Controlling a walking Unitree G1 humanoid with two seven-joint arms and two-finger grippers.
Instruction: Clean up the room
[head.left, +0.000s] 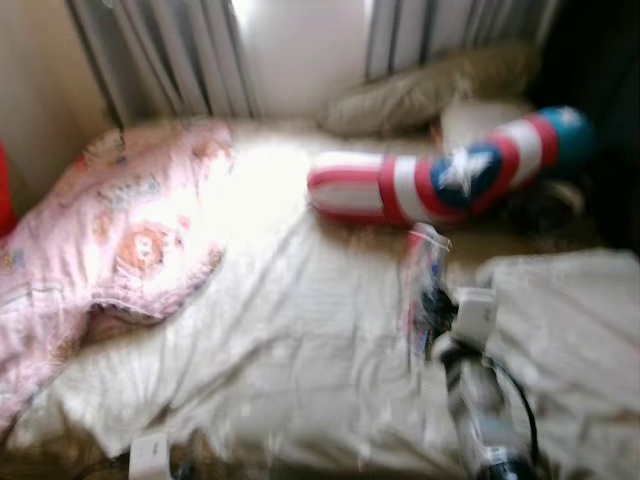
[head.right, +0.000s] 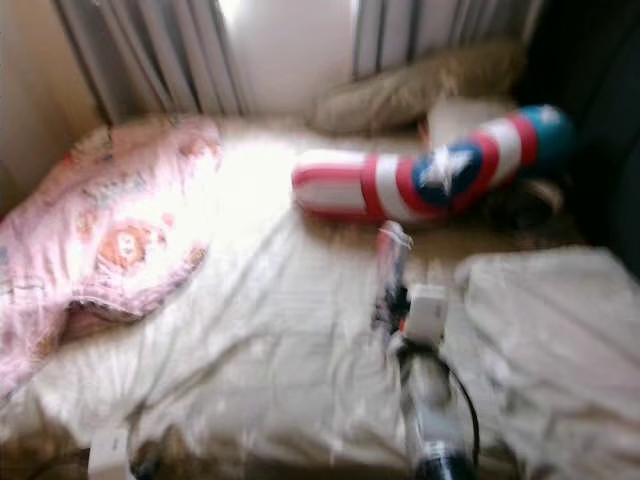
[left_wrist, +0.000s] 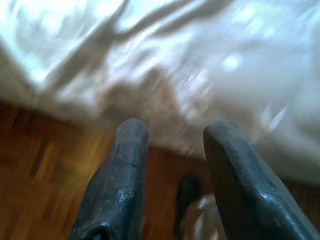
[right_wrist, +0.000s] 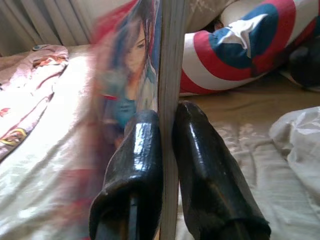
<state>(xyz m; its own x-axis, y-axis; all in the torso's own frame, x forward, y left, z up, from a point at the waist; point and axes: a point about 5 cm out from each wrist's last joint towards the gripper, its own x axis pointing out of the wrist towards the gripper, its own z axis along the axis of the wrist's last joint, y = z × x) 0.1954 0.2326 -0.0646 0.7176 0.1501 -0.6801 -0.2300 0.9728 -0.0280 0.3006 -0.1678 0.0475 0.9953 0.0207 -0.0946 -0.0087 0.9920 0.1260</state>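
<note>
Pinched tight on a thin book (right_wrist: 167, 65), the right gripper (right_wrist: 167, 125) holds it upright by its near side edge above the rumpled white sheet (head.left: 280, 340) of the bed — the illustrated cover beside one finger, the page block between both. That edge-on grip probably keeps it clear of the bedding while carried. Left gripper (left_wrist: 172, 150) hangs open and empty near the mattress edge — wooden floor (left_wrist: 35, 170) below. A striped star pillow (head.left: 440, 175) lies beyond.

Thin illustrated book (right_wrist: 150, 65), upright on edge, pinched in right pincer (right_wrist: 167, 125) above rumpled bed (head.left: 300, 330).
</note>
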